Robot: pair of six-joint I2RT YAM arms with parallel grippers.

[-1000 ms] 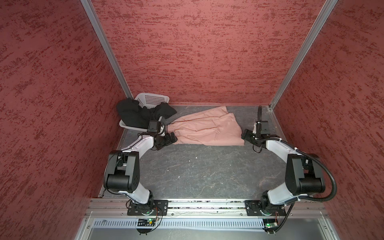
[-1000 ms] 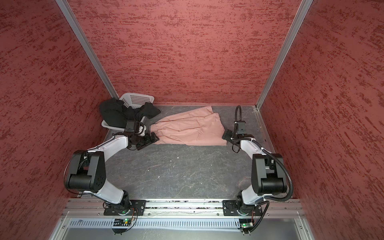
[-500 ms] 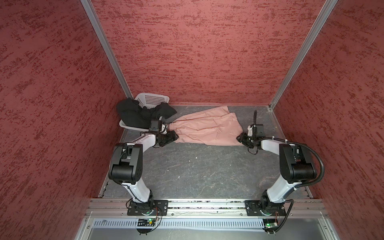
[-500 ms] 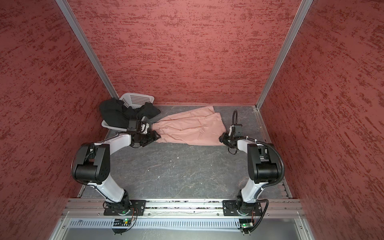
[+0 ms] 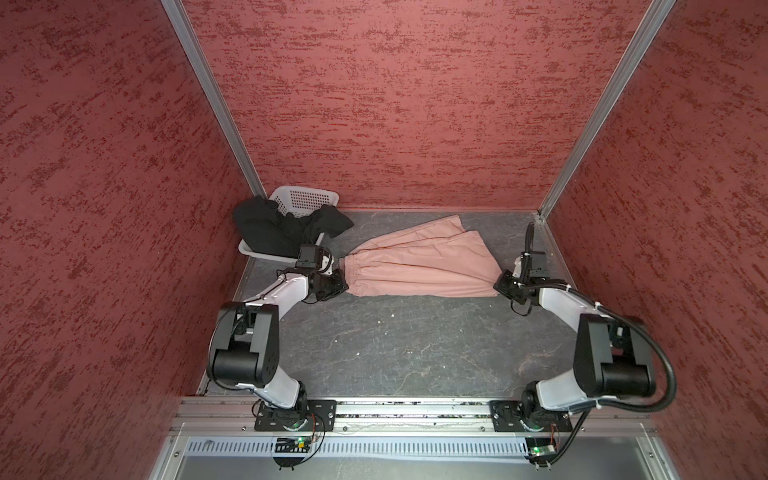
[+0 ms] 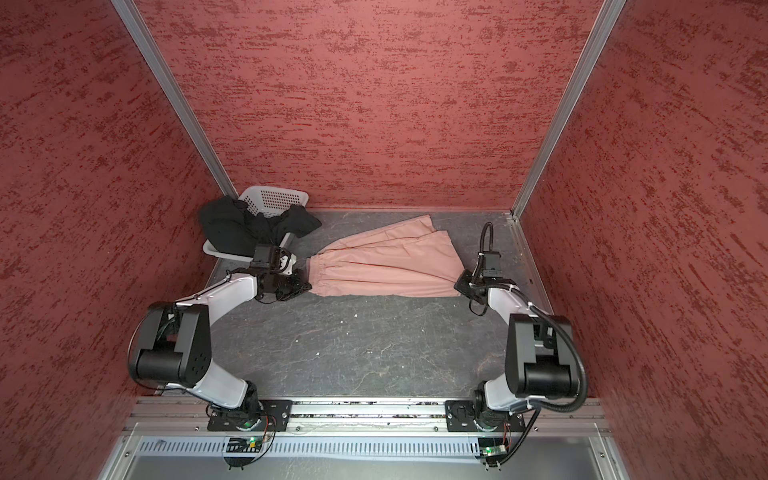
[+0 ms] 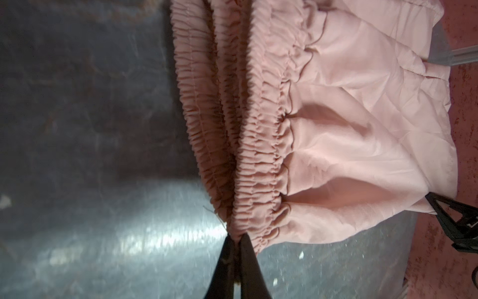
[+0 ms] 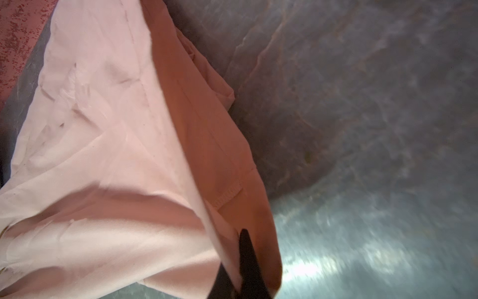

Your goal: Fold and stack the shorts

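Pink shorts (image 5: 415, 266), mid-frame on the worktop (image 5: 415, 353) in both top views, likely light and limp: left pincer (image 7: 236, 239) clamped on the waistband (image 7: 258, 168) lower corner, right pincer (image 5: 500, 286) clamped on the hem corner.

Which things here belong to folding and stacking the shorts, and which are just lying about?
Job: pink shorts, pinched at waistband by left gripper, at hem by right gripper; black shorts, draped over white basket.
Lying about: white basket; pale specks on table.
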